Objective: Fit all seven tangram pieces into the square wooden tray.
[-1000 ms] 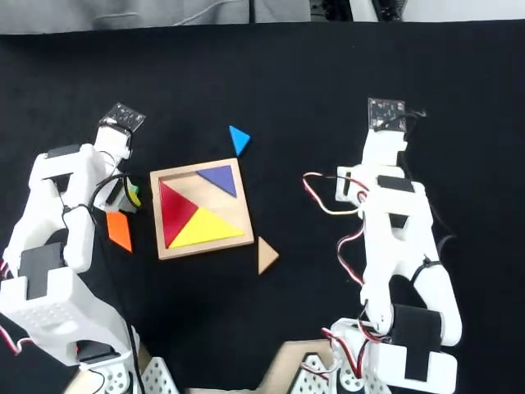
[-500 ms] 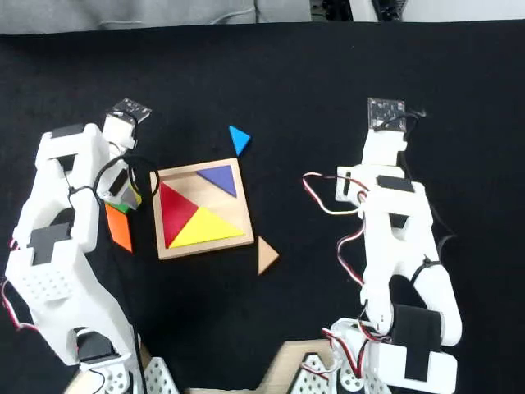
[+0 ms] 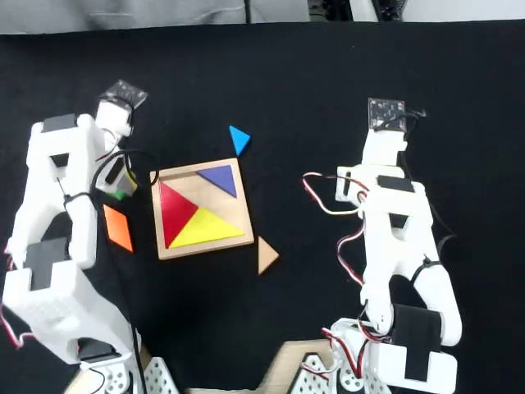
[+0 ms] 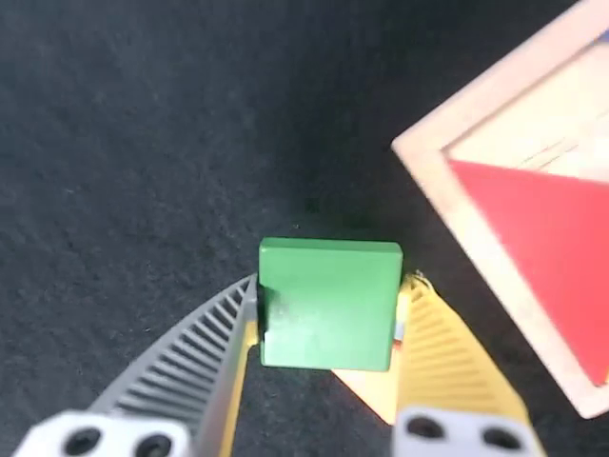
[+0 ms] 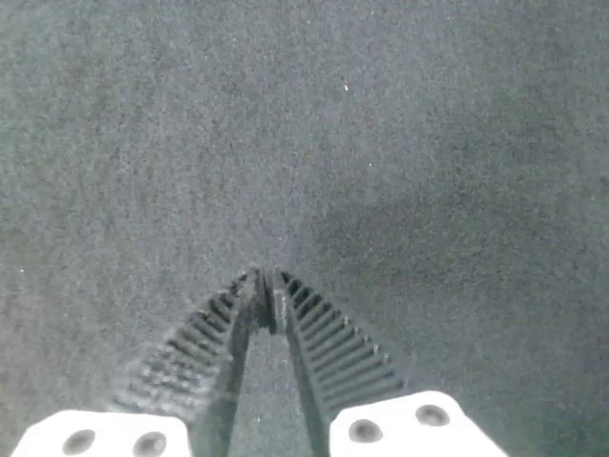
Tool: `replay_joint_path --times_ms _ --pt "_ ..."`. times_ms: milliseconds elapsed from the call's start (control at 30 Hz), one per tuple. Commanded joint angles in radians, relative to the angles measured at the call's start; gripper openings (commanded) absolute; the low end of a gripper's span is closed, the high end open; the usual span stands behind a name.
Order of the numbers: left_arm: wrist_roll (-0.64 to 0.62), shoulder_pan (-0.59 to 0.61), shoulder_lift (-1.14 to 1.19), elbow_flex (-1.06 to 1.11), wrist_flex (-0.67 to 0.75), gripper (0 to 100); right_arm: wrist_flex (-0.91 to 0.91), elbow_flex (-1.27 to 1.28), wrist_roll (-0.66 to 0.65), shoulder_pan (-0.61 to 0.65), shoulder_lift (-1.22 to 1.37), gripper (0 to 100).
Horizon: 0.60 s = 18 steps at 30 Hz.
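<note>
The square wooden tray [image 3: 239,203] holds a red triangle [image 3: 174,212], a yellow triangle [image 3: 205,228] and a purple triangle [image 3: 219,177]. Just left of the tray, my left gripper [image 3: 120,184] is shut on a green square [image 4: 328,303], held a little above the black cloth beside the tray's corner [image 4: 419,150]. An orange parallelogram [image 3: 119,228] lies below that gripper. A blue triangle [image 3: 239,139] rests beyond the tray, and a tan triangle [image 3: 267,255] lies off its near right corner. Over bare cloth at the right, my right gripper [image 5: 265,290] is shut with nothing in it.
The right arm's body [image 3: 398,246] stands well right of the tray. Bare black cloth [image 3: 312,90] stretches between the arms and along the far side, up to the table's far edge.
The left arm has straightened and drawn the green square slightly up and away from the orange parallelogram, uncovering more of it. The right arm has not moved.
</note>
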State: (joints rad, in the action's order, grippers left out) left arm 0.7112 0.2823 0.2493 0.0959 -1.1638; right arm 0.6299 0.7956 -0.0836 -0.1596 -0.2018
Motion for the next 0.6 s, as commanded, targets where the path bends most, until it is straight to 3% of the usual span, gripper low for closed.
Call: replay_joint_path --times_ms 0,133,367,567 --pt "-0.015 -0.058 -0.146 0.035 -0.012 14 -0.017 -0.022 0.0 0.017 0.007 1.2" --pt "-0.101 -0.13 -0.201 0.101 -0.012 14 -0.017 -0.022 0.0 0.017 0.007 1.2" --pt "-0.313 -0.361 -0.245 0.156 -0.008 14 -0.017 -0.022 0.0 0.017 0.007 1.2" --pt "-0.356 -0.438 -0.161 0.151 0.086 14 -0.017 -0.022 0.0 0.017 0.007 1.2"
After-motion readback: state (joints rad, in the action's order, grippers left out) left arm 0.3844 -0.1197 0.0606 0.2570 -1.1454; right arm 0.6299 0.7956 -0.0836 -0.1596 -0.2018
